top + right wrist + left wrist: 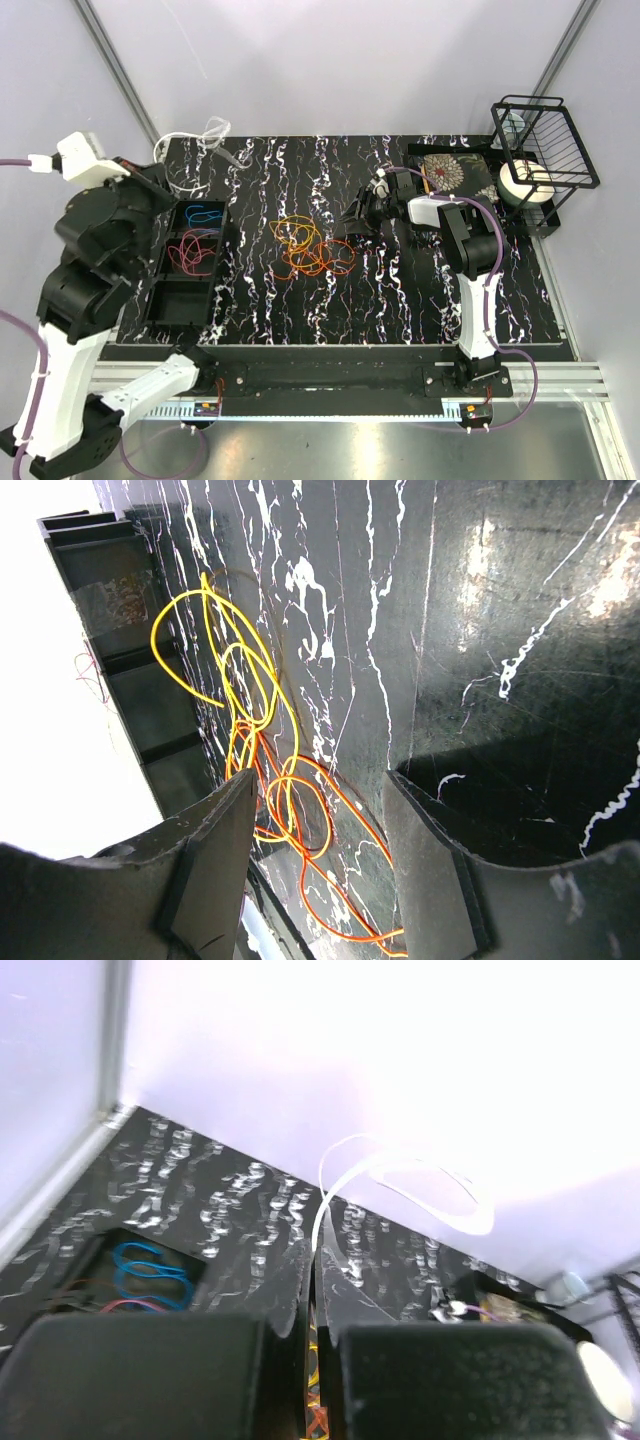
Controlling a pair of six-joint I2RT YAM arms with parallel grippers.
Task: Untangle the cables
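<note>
The yellow-and-orange tangle of cables (312,250) lies in the middle of the table (400,290). Its long axis runs left to right on a slight slant, yellow loops at the far-left end and orange at the near-right. A blue cable (203,213) and a red cable (193,252) sit coiled in separate compartments of the black tray (182,300) at the left. The right gripper (320,775) hangs just right of the tangle, spread wide and empty, and the left gripper (310,1260) is raised over the tray, pinched to a thin slit.
</note>
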